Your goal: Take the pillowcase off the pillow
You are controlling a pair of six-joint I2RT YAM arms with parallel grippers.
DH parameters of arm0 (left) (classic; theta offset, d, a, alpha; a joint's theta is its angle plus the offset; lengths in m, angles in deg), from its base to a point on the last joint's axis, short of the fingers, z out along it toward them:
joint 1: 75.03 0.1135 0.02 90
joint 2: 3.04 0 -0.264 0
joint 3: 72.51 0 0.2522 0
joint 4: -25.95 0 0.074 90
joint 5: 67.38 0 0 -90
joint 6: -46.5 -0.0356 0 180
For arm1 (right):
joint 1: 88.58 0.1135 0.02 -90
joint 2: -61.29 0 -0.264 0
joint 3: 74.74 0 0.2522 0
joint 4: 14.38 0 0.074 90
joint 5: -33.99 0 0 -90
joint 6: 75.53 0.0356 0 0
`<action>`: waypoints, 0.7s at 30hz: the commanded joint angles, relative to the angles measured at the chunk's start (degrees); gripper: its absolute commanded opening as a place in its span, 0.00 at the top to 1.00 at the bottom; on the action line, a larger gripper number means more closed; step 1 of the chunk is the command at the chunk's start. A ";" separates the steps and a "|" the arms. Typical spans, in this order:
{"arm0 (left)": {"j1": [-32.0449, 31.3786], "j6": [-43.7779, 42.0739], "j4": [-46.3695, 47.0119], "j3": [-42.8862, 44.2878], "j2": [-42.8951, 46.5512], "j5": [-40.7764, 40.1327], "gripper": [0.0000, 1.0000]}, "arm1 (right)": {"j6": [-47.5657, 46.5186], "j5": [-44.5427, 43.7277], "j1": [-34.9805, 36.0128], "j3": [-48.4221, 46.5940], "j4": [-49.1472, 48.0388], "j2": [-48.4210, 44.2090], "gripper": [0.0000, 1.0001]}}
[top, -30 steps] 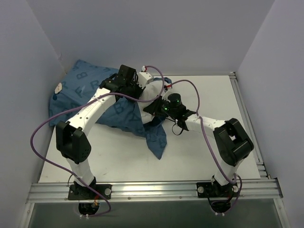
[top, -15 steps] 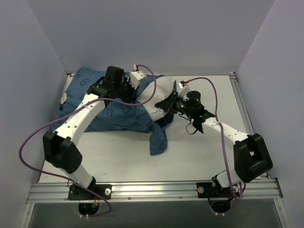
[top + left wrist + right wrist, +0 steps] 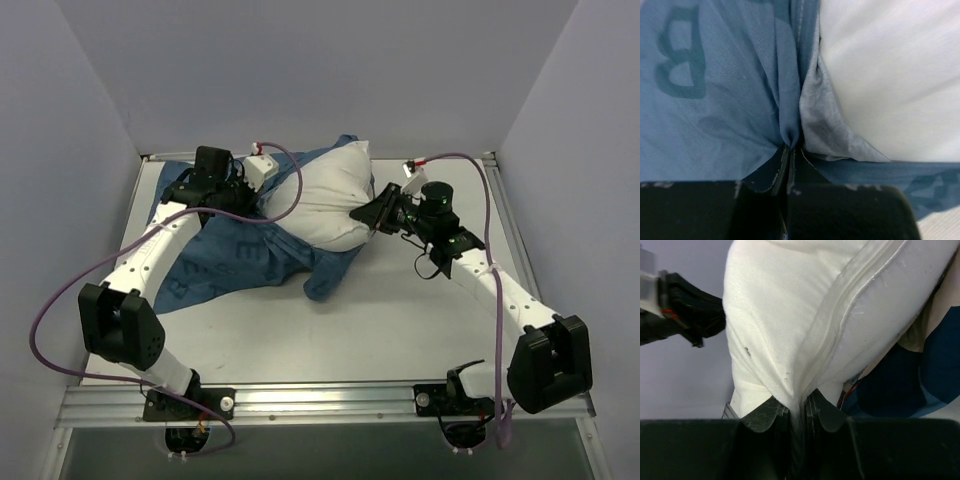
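The white pillow (image 3: 325, 205) lies at the table's back middle, most of it bare. The dark blue pillowcase (image 3: 225, 262) with darker letters trails off its left end toward the front left. My left gripper (image 3: 248, 196) sits at the pillow's left end, shut on a bunched fold of the pillowcase (image 3: 715, 100), with the pillow (image 3: 890, 70) just to the right of that fold. My right gripper (image 3: 376, 217) is shut on the pillow's right corner; a pinch of white pillow (image 3: 805, 315) fabric runs between its jaws. A patch of blue pillowcase (image 3: 900, 385) shows behind.
Lilac walls close in the table on the left, back and right. A metal rail (image 3: 320, 400) runs along the near edge and another (image 3: 515, 240) along the right side. Purple cables (image 3: 60, 290) loop off both arms. The left arm's black wrist (image 3: 690, 315) shows beyond the pillow.
The arms have drawn apart: the left one went left with the pillowcase, the right one went right with the pillow. Much more white pillow is bare. The left jaws have closed tight.
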 commanded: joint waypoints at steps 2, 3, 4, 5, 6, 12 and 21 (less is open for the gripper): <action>4.77 -7.49 -0.14 -8.29 -0.54 -11.30 0.98 | -3.17 -0.70 -2.94 -8.97 0.79 -7.76 1.00; 7.30 -7.76 0.39 -8.55 -1.50 -11.38 0.98 | -3.17 0.61 -3.73 -8.63 1.06 -8.20 1.00; 8.46 -8.03 0.48 -8.47 -2.11 -11.30 0.98 | -3.43 1.06 -4.43 -8.11 1.50 -8.90 1.00; 9.51 -8.38 0.31 -8.38 -2.90 -11.04 0.98 | -3.96 1.06 -5.22 -6.27 2.89 -9.17 1.00; 10.22 -8.56 -0.74 -8.12 -3.09 -10.51 0.98 | -4.57 0.80 -5.23 -5.04 4.13 -9.34 1.00; 9.35 -7.41 -6.53 -5.49 -1.33 -1.12 0.89 | -7.12 -7.18 5.19 10.24 7.56 -9.35 1.00; -3.13 -3.12 -14.89 9.61 -4.22 14.61 0.30 | -8.96 -8.87 11.03 20.19 4.92 -3.99 1.00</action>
